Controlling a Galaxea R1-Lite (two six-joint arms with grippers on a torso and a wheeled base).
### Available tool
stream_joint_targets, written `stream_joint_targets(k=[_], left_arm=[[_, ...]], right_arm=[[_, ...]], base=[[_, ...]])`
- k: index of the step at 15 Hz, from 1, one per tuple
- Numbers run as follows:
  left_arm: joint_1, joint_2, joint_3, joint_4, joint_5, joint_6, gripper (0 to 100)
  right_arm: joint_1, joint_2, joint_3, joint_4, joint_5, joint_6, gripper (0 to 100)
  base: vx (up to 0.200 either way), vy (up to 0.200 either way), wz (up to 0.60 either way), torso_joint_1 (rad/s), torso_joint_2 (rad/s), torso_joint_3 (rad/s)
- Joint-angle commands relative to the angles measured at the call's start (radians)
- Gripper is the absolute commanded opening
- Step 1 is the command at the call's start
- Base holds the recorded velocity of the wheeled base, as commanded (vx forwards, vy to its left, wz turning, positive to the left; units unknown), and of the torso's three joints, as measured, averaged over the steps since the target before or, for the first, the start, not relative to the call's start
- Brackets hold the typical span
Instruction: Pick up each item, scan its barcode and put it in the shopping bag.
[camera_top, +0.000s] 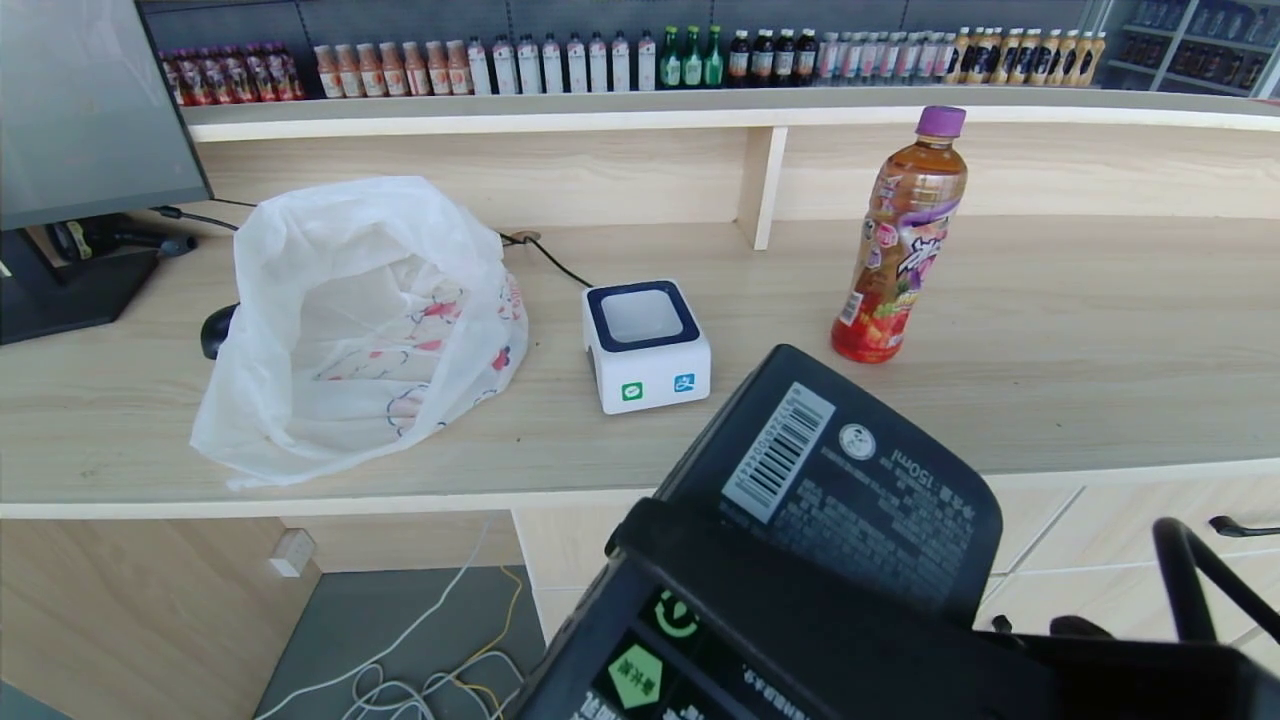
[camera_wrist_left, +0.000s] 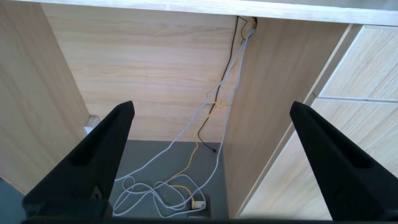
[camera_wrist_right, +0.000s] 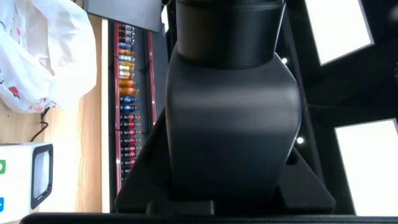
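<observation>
R gripper (camera_wrist_right: 227, 193) clamps black barcode-labelled plastic bottle (camera_top: 850, 480) on near side of white cube scanner (camera_top: 645, 345); L gripper (camera_wrist_left: 211, 162) gapes wide, empty, lower than scanner.

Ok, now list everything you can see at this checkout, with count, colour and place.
shopping bag: one, white with red print, open on the counter's left part
barcode scanner: one, white with dark blue frame, right of the bag
drink bottle: one, orange-red with purple cap, upright right of the scanner
black tube: one, white barcode label, held before the counter's edge
mouse: one, black, left of the bag
monitor: one, grey, far left
shelf bottles: long row, mixed colours, back shelf
cables: several, white and yellow, under the counter
counter: one, light wood
left pincer: black, open, below the counter
right pincer: black, shut on the tube
</observation>
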Motion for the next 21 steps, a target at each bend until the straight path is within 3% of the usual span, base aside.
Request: stream_joint_targets(k=[1,5,8,9,10,13,14,21], left_arm=[[0.0,0.0,0.0,0.0,0.0,0.001,100],[0.0,0.0,0.0,0.0,0.0,-0.001,100],[0.0,0.0,0.0,0.0,0.0,-0.001,100],[0.0,0.0,0.0,0.0,0.0,-0.001,100],[0.0,0.0,0.0,0.0,0.0,0.001,100],[0.0,0.0,0.0,0.0,0.0,0.001,100],[0.0,0.0,0.0,0.0,0.0,0.001,100],[0.0,0.0,0.0,0.0,0.0,-0.001,100]], right_arm=[[0.003,0.004,-0.001,-0.001,0.0,-0.002,0],[-0.003,0.007,-0.01,-0.001,-0.001,0.045,0],[-0.091,0.016,-0.01,-0.001,-0.004,0.401,0],[-0.105,0.027,-0.009,-0.001,-0.008,0.457,0],[-0.117,0.046,-0.012,-0.001,-0.043,0.589,0],[-0.124,0.052,-0.007,-0.001,-0.235,0.773,0],[-0.137,0.07,-0.016,-0.001,-0.251,0.811,0],[-0.186,0.064,-0.065,-0.001,-0.196,1.231,0]], base=[[0.0,0.0,0.0,0.0,0.0,0.0],[0.0,0.0,0.0,0.0,0.0,0.0],[0.0,0.0,0.0,0.0,0.0,0.0],[0.0,0.0,0.0,0.0,0.0,0.0],[0.0,0.0,0.0,0.0,0.0,0.0],[0.0,0.0,0.0,0.0,0.0,0.0],[0.0,0.0,0.0,0.0,0.0,0.0],[0.0,0.0,0.0,0.0,0.0,0.0]])
